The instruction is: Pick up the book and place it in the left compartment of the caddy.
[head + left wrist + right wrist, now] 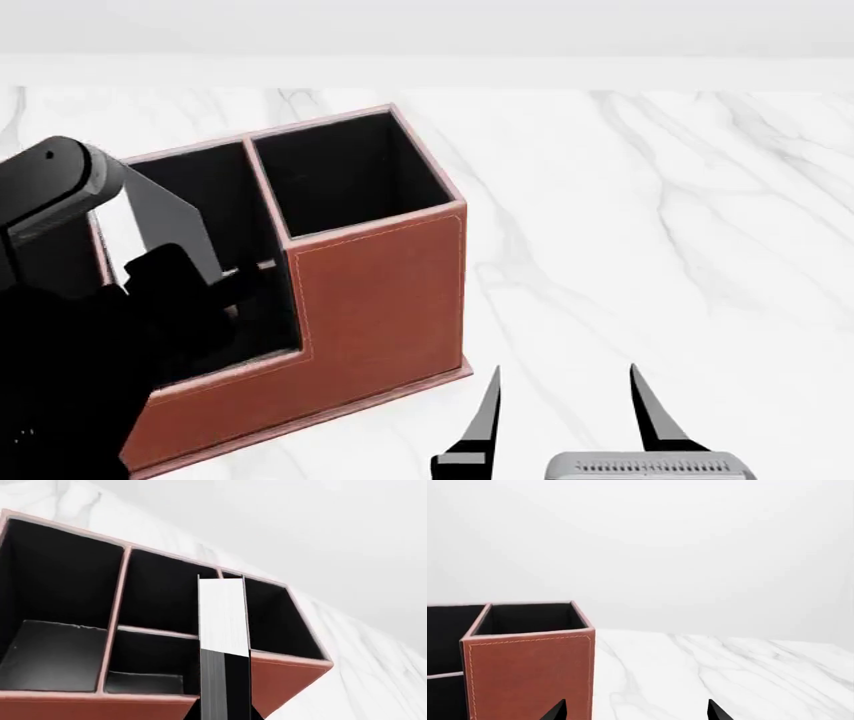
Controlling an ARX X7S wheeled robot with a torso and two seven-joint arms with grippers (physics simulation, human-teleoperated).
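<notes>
While one caddy (380, 290) of four sections sits on the desk (667, 220), one book (223, 617) in left claw (225, 700) grasp, claw mostly hidden, right claw (565, 400) released.

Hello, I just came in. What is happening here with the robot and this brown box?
The left gripper holds the book upright, page edges toward the wrist camera, over the open caddy. The book is not released yet; which section lies under it is hard to tell. The left arm hides most of that end in the head view. The right gripper is open, holds nothing, and hovers over the marble table beside the caddy's taller end.
</notes>
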